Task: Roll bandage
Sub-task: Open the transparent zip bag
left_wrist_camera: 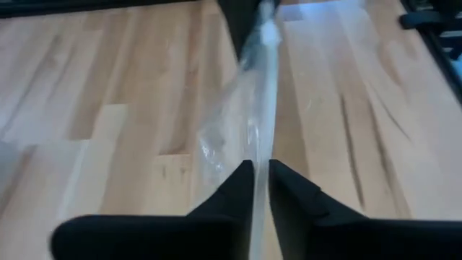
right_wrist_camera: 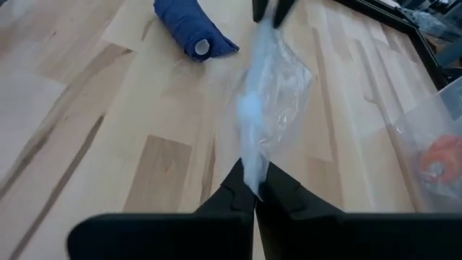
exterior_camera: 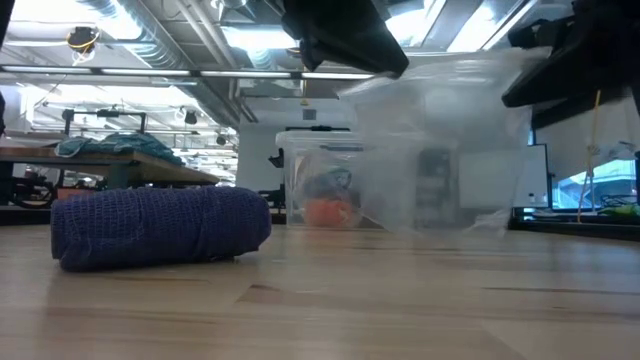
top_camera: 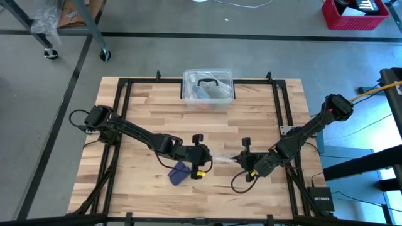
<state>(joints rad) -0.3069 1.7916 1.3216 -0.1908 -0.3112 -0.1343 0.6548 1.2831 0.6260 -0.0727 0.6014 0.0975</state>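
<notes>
bandage lay rolled on worktop, apparently not yet unrolled; left end effector and right end effector both clamped on clear wrapper.

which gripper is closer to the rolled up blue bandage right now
Left. The left gripper sits right beside the bandage, pinching one end of the clear plastic wrapper. The right gripper holds the wrapper's other end, farther off.

Right gripper pinches the clear plastic wrapper; rolled bandage lies beyond on the table.
</notes>
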